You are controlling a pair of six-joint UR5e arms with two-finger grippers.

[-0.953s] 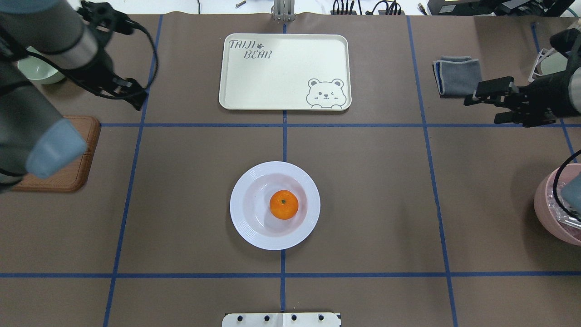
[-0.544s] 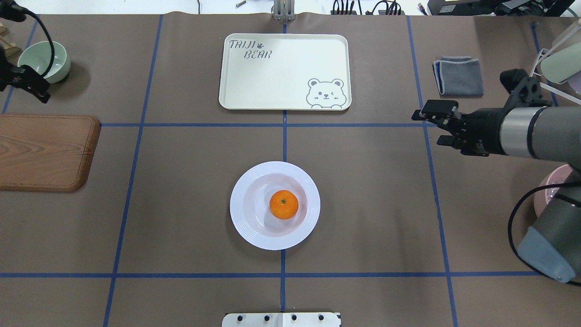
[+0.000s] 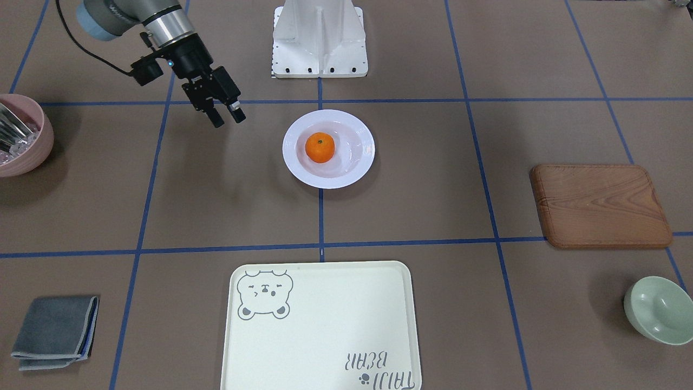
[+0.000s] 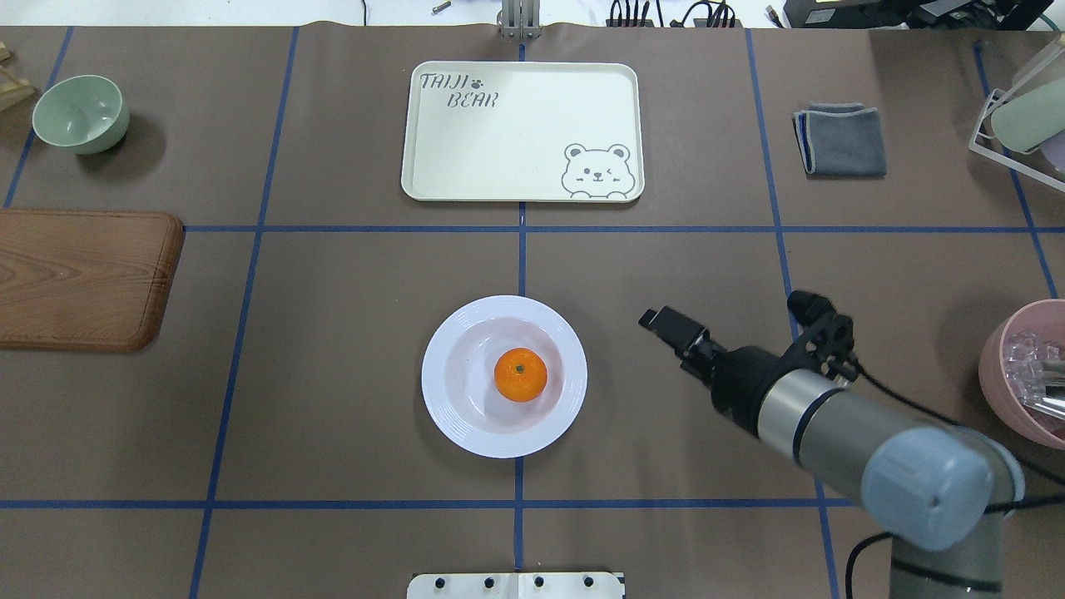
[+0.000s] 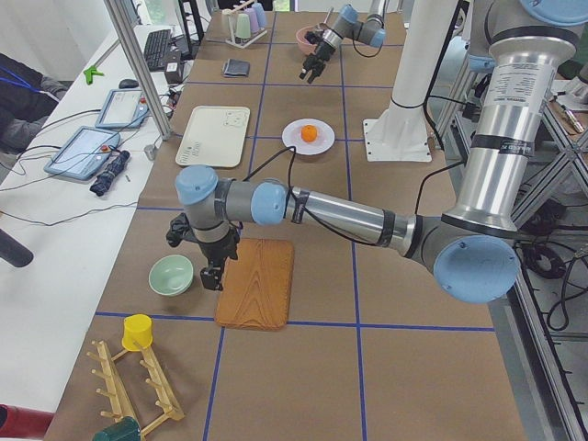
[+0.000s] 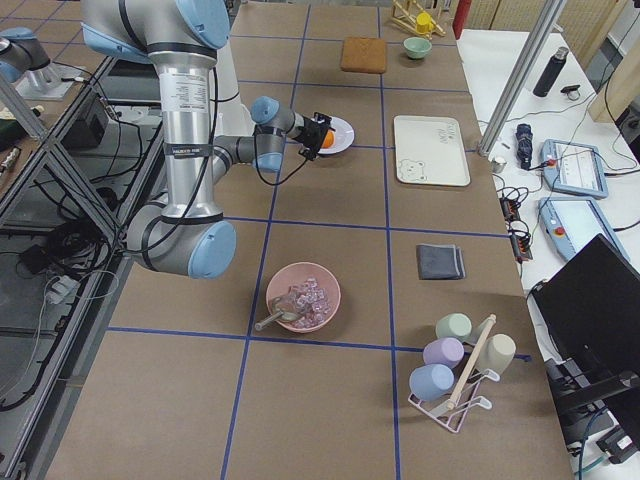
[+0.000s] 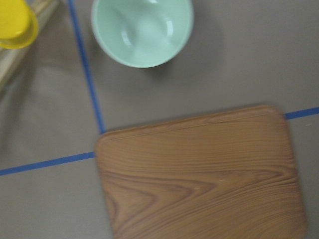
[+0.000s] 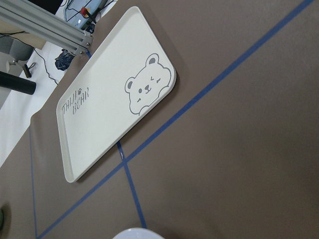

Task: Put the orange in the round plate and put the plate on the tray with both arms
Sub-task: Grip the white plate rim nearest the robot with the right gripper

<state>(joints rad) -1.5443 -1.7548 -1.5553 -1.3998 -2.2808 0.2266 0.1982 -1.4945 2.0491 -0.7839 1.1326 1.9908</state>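
The orange lies in the sunken centre of the white round plate, which stands on the table near the robot. The cream tray with the bear drawing lies bare at the far middle, apart from the plate. My right gripper hovers open beside the plate on the robot's right, a short gap away, holding nothing. In the overhead view the right gripper points past the plate's far side, toward the tray. My left gripper shows only in the exterior left view, over the gap between bowl and board; I cannot tell its state.
A brown wooden board and a pale green bowl sit on the robot's left. A pink bowl with clear pieces, a folded grey cloth and a cup rack are on the right.
My right arm has swung in from the far right toward the robot and now points past the plate, toward the tray. The left arm has left the overhead view. Plate and orange have not moved.
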